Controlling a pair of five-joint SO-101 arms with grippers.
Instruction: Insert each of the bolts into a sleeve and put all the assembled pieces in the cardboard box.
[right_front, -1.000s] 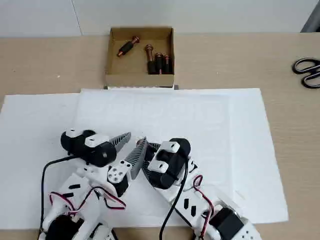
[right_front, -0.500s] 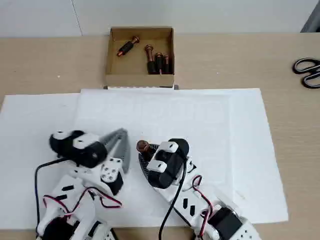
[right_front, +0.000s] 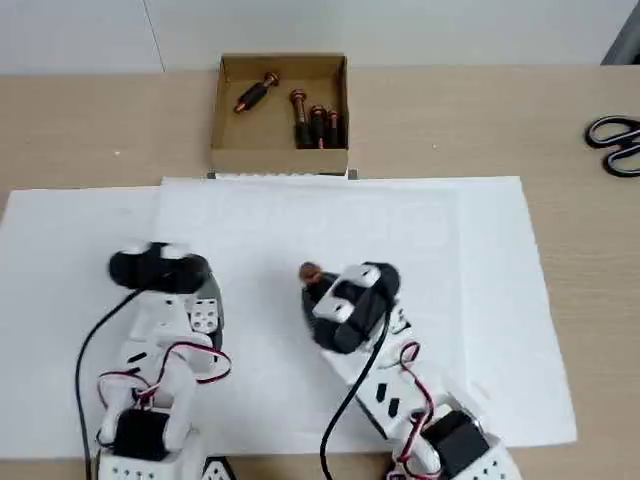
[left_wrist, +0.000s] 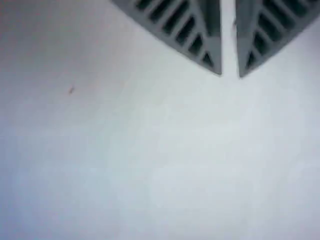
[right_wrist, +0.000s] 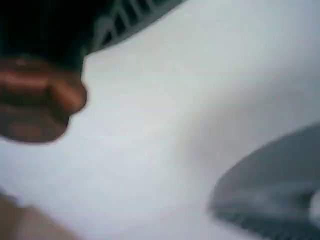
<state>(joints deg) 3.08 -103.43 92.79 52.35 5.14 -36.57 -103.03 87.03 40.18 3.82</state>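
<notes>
We judge the copper-coloured metal bolt in its black sleeve (right_front: 309, 272) to be stiff, dense and smooth, so it may slip. The sleeve's middle looks the surest place to grip. The right gripper (right_front: 314, 288) is clamped on it above the white paper sheet (right_front: 450, 260), well short of the shallow brown cardboard box (right_front: 280, 160). That box holds four assembled pieces (right_front: 316, 122), one lying apart and three side by side. The left gripper (left_wrist: 229, 70) hangs over the paper, jaws almost together and empty.
</notes>
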